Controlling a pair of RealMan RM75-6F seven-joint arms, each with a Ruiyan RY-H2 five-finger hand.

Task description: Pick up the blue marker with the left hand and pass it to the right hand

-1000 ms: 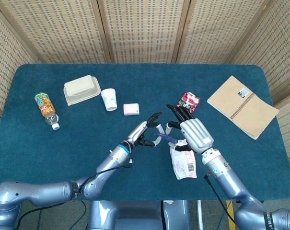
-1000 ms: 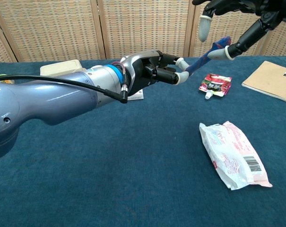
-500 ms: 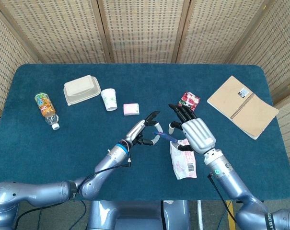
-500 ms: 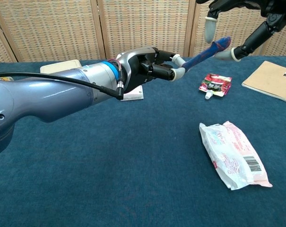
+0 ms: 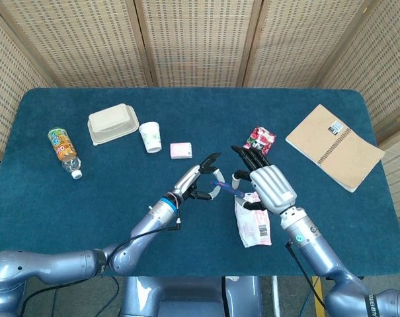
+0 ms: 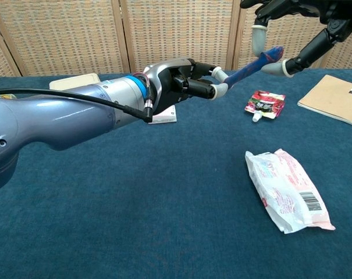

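My left hand (image 5: pixel 196 181) (image 6: pixel 187 84) pinches the lower end of the blue marker (image 5: pixel 225 187) (image 6: pixel 248 67) and holds it in the air, slanting up to the right. My right hand (image 5: pixel 269 187) (image 6: pixel 304 23) hangs at the marker's far tip. In the chest view one of its fingertips (image 6: pixel 258 36) is just above the tip and another sits just below and to the right of it. Those fingers are spread and do not grip the marker.
A white packet (image 5: pixel 254 221) (image 6: pixel 287 189) lies on the blue table (image 5: pixel 87 211) under my right hand. A red pouch (image 5: pixel 260 139) lies behind the packet and a spiral notebook (image 5: pixel 335 146) lies further right. A pink box (image 5: pixel 180 150), paper cup (image 5: pixel 150 137), lidded container (image 5: pixel 112 123) and bottle (image 5: pixel 63 150) lie to the left.
My right hand's lower finger came off the marker tip and its upper fingertip has come down closer to it. My left hand shifted slightly and still holds the marker.
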